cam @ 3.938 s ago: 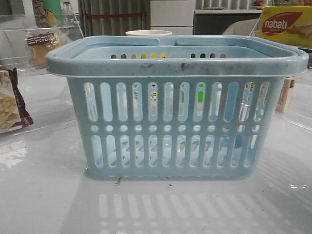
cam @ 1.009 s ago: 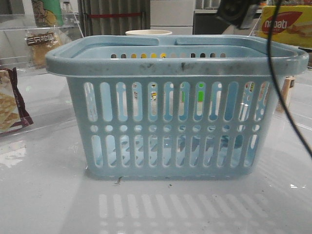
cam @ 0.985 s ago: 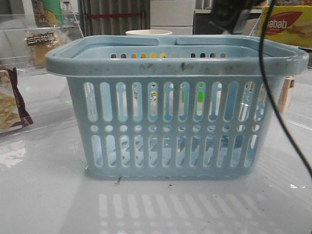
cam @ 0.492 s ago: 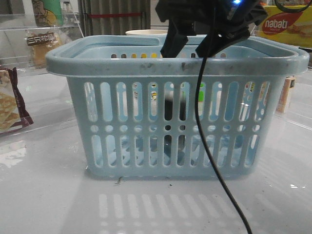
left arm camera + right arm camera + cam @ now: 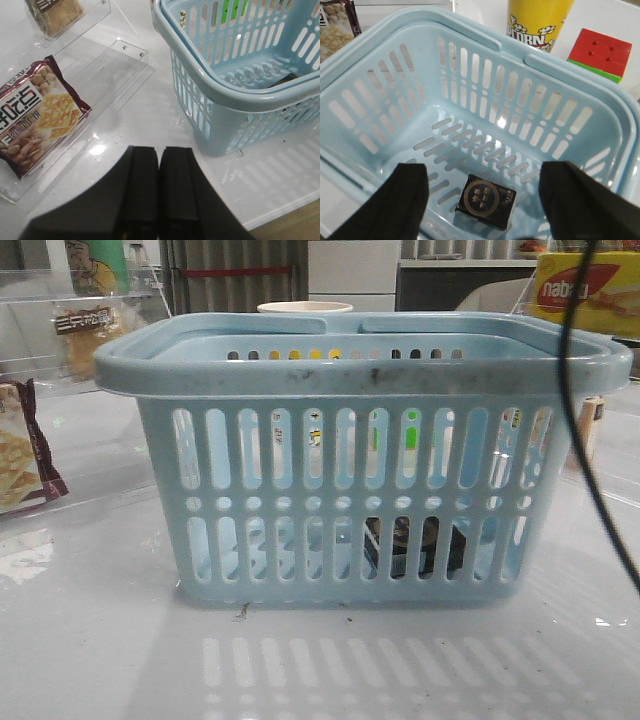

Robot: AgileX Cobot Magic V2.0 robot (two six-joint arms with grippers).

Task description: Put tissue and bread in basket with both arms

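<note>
The light-blue basket [image 5: 360, 375] stands mid-table; it also shows in the left wrist view [image 5: 240, 97] and the right wrist view [image 5: 470, 35]. The dark tissue pack [image 5: 485, 200] lies flat on the basket floor and shows through the slots in the front view [image 5: 415, 545]. My right gripper [image 5: 485, 170] is open and empty, above the basket over the tissue. The bread [image 5: 85, 335] sits in a clear tray at the far left, also in the left wrist view [image 5: 55, 15]. My left gripper [image 5: 160, 155] is shut and empty, over the table left of the basket.
A maroon-edged cracker bag [image 5: 37, 115] lies in a clear tray [image 5: 110, 65] to the left of the basket. A yellow popcorn cup [image 5: 537, 22] and a colour cube [image 5: 600, 52] stand behind the basket. A black cable [image 5: 590, 470] hangs at its right.
My right gripper came over the basket, dipped inside and rose out of the front view. The tissue now lies on the basket floor, let go.
</note>
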